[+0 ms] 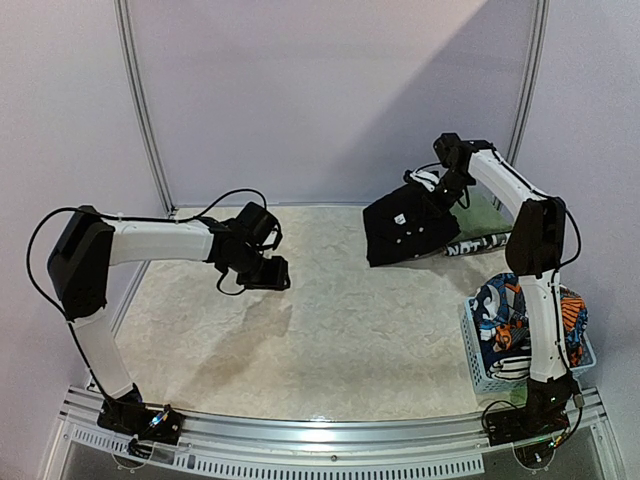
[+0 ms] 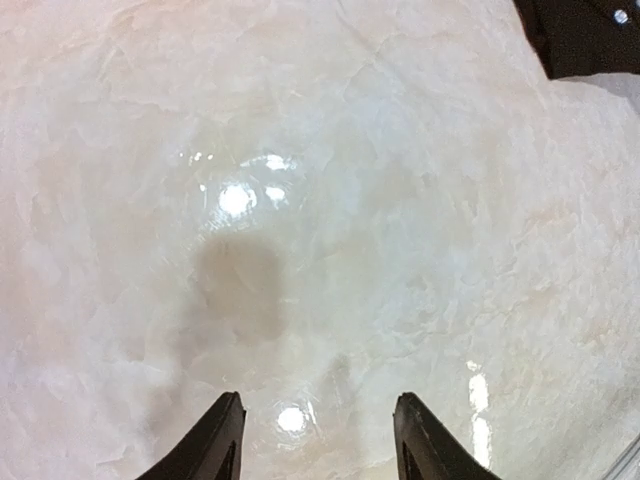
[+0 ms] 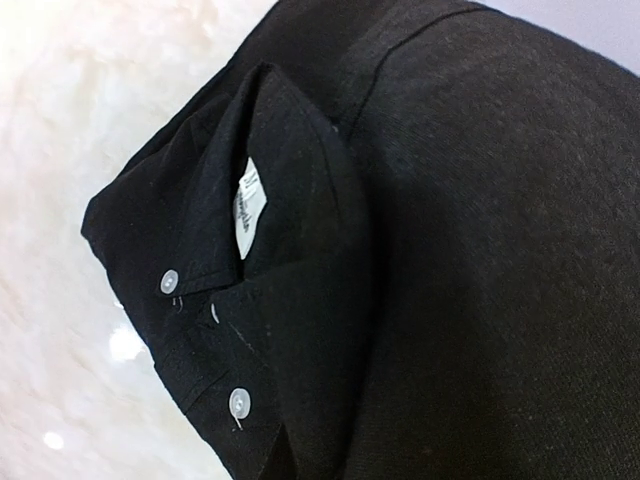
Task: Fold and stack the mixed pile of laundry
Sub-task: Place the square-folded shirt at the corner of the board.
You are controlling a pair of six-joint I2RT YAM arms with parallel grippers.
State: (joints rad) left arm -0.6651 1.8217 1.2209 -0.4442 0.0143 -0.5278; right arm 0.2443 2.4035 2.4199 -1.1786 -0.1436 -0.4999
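Laundry is split in two: the black shirt [image 1: 408, 228] hangs over the far right of the table [image 1: 340, 340], pinched at its top by the right gripper [image 1: 432, 186]. The cartoon-print garment [image 1: 500, 310] fills the pale blue basket [image 1: 478, 368] at the near right. The left gripper [image 2: 318, 400] hovers above the tabletop, well apart, jaws spread.

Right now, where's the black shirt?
Top view, far right of the table: the black shirt hangs from the right gripper, just left of a black-and-white printed piece and beyond the blue basket.
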